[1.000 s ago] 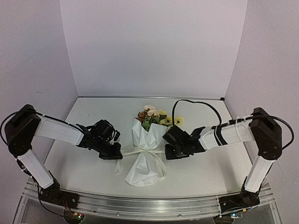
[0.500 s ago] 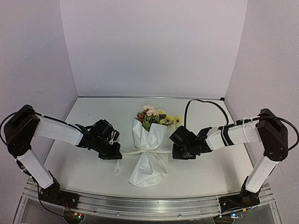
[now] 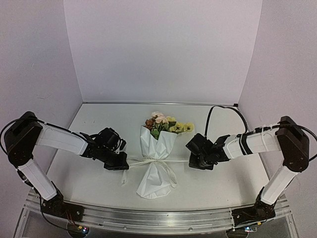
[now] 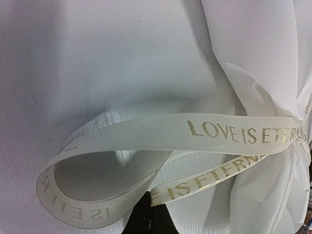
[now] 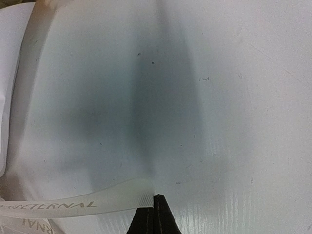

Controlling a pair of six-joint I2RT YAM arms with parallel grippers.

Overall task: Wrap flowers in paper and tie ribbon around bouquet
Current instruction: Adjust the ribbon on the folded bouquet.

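The bouquet [image 3: 156, 148] lies in the middle of the table, a white paper [image 3: 152, 181] cone with the flowers [image 3: 166, 125] showing at its far, wide end. The cream ribbon [image 3: 148, 161] is knotted round its waist and runs out to both sides. My left gripper [image 3: 124, 164] sits just left of the cone, shut on a looped stretch of ribbon [image 4: 219, 131] printed "LOVE IS ETERNAL"; its closed tips [image 4: 148, 207] pinch the strip. My right gripper [image 3: 190, 161] is to the right of the cone, and its closed tips [image 5: 155, 202] hold the ribbon's end [image 5: 73, 204].
White walls close in the table on the left, back and right. A metal rail [image 3: 158, 218] runs along the near edge between the arm bases. A black cable [image 3: 223, 110] arches over the right arm. The ribbon's loose tails [image 3: 171, 173] hang over the lower cone.
My right gripper has moved to the right, away from the bouquet, drawing its ribbon end out straighter. The left gripper has stayed put. The bouquet shifted a little.
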